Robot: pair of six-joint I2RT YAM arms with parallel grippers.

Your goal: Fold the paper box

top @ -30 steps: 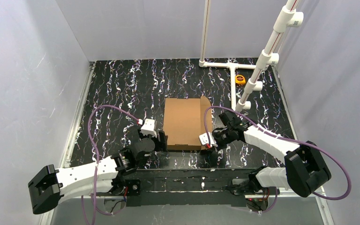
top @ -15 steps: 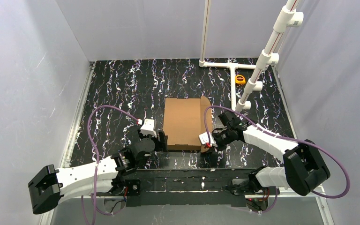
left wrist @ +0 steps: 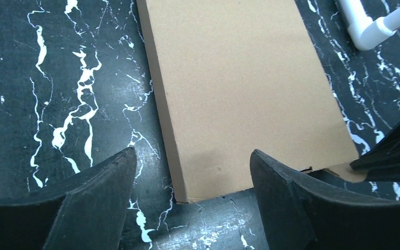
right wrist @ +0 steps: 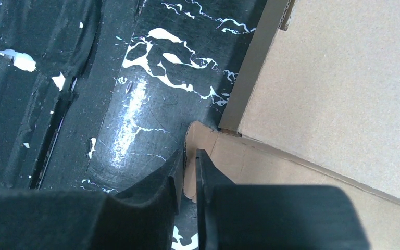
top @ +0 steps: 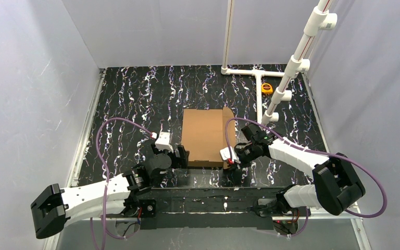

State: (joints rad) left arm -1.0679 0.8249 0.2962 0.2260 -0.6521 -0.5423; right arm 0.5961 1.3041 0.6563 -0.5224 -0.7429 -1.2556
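On the bench (top: 130, 104), between my left hand (left wrist: 191, 152) and right hand (right wrist: 189, 166), lay one paper box (top: 204, 136): plain brown, its right side flap still open. My left hand stood wide about its near left corner; my right pinched narrowly on one small tab (right wrist: 200, 136).

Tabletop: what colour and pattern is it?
Tabletop: black with white streaks, best in the top external view.

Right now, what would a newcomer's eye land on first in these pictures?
The brown cardboard box lying flat in the middle of the black marbled table. The right end effector pinches a small flap at its near right corner, while the left end effector stands open at the near left corner.
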